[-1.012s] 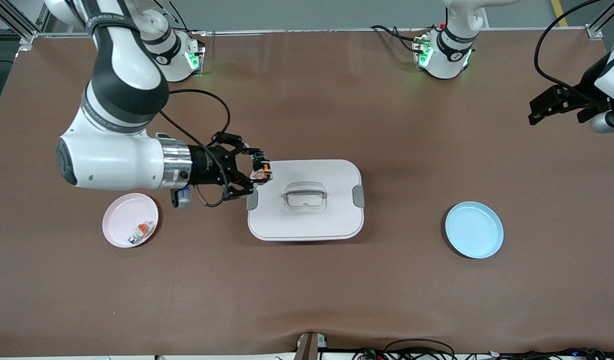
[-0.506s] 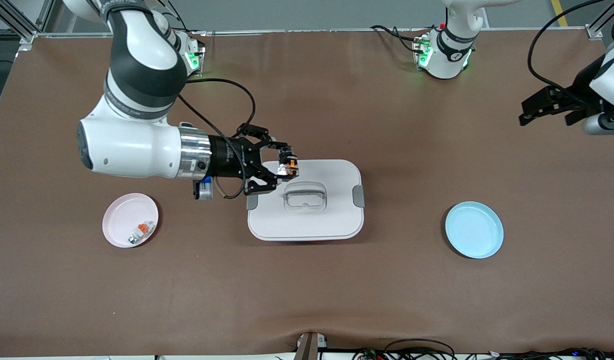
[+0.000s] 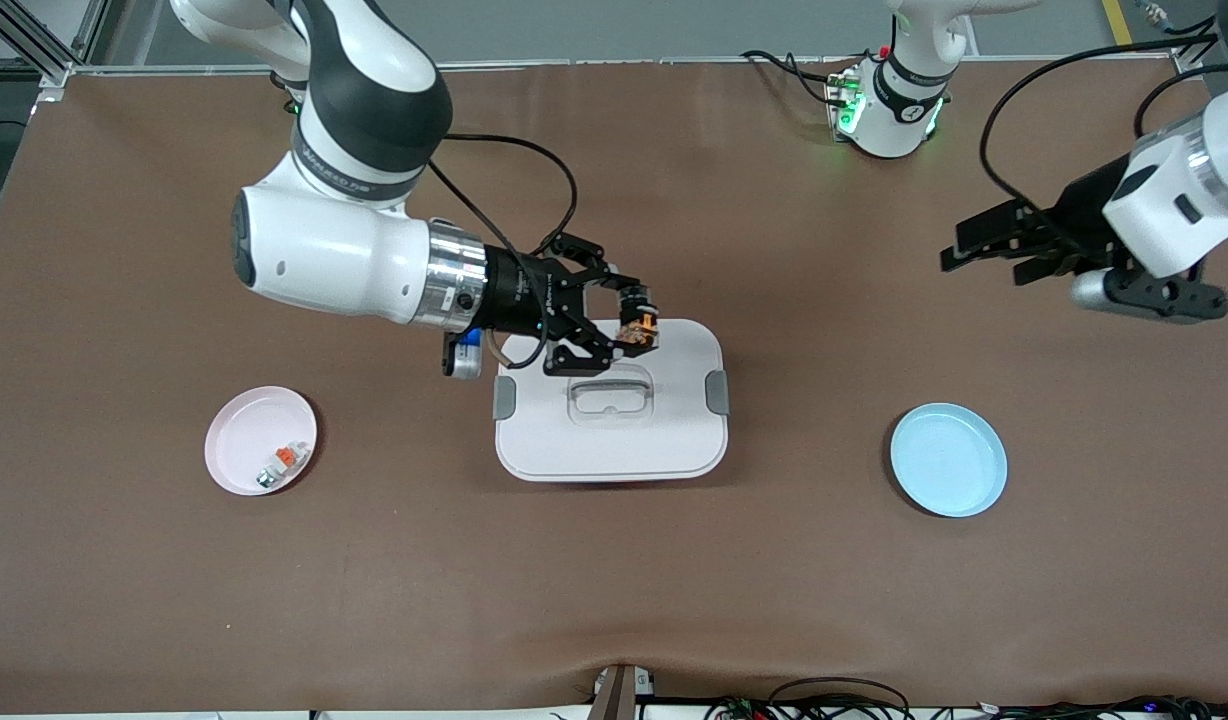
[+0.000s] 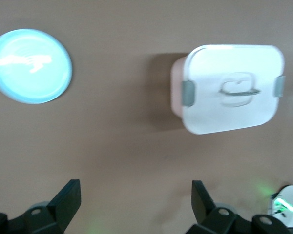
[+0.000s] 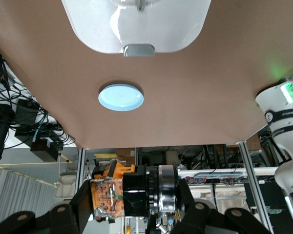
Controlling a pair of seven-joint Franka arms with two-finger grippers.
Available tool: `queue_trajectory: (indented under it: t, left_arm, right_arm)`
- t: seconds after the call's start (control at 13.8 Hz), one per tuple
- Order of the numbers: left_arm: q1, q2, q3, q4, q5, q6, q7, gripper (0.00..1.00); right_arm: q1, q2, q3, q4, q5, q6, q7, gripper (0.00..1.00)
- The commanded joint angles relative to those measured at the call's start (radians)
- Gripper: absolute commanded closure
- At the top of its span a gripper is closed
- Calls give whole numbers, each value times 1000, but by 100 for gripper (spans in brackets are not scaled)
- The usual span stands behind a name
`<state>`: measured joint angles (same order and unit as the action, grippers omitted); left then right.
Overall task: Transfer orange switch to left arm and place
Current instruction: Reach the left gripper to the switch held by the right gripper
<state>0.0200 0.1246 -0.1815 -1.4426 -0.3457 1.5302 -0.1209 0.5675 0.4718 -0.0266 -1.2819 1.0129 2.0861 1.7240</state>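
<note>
Right gripper [image 3: 642,330] clamped the orange switch [image 3: 640,328] over the box [image 3: 664,440] — left gripper [image 3: 964,250] hovered over bare bench [image 3: 614,580], fingers wide.

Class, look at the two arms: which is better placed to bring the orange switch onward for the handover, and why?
The right: the right gripper is shut on the orange switch above the box. The left gripper hangs open, holding nothing, above the table near the blue plate.
</note>
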Motion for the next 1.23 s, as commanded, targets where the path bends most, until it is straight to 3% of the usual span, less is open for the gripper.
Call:
queue_trajectory:
  t: [0.0, 0.22, 0.51, 0.8, 0.94, 1.16]
  left_arm:
    - [-12, -3, 0, 10, -105, 50, -43, 0]
    - [-75, 12, -6, 11, -119, 135, -133, 0]
    - [-170, 105, -9, 56, -119, 301, -197, 0]
    - [-222, 210, -25, 177, -134, 315, -161, 0]
    - [-221, 205, -32, 180, -142, 312, -117, 0]
    - [-221, 228, -27, 180, -252, 314, -18, 0]
  right_arm:
    - [37, 4, -10, 9, 32, 66, 35, 100]
    - [67, 22, -10, 36, 38, 120, 54, 100]
    - [107, 94, -12, 131, 36, 178, 121, 100]
    - [117, 122, -13, 165, 33, 183, 131, 100]
    - [117, 122, -13, 165, 30, 181, 131, 100]
    - [117, 122, -15, 165, 27, 181, 129, 100]
